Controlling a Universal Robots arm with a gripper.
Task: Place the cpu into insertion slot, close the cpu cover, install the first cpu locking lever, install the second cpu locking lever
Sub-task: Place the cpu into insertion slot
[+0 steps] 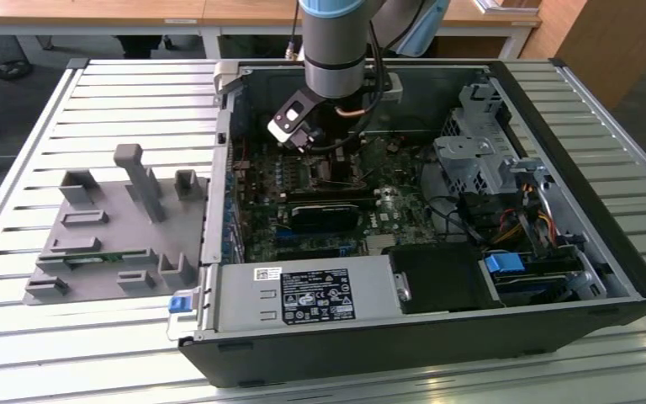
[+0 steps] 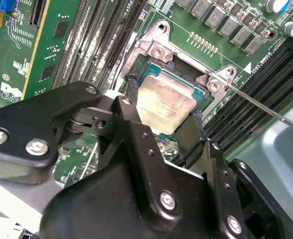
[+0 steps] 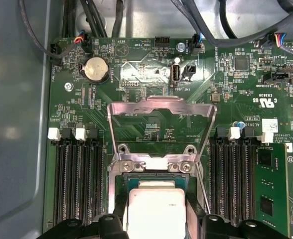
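My gripper (image 1: 320, 162) reaches down into the open computer case over the motherboard. In both wrist views its black fingers (image 2: 129, 107) flank the cpu (image 2: 166, 102), a silver-beige square chip, and press against two opposite edges. The cpu (image 3: 154, 209) sits level in or just above the insertion slot (image 3: 154, 167), whose silvery rim (image 2: 156, 50) shows around it. Beyond the slot, the cpu cover (image 3: 161, 104) stands swung up and open, a thin metal frame with a hollow middle. A thin wire lever (image 2: 266, 109) sticks out, unlatched, beside the slot.
Long black memory slots (image 3: 79, 184) run along both sides of the socket. In the exterior view a black card (image 1: 323, 210), a power supply (image 1: 300, 295) and a drive cage (image 1: 474, 160) crowd the case. A grey fixture (image 1: 110, 227) lies on the slatted table at that view's left.
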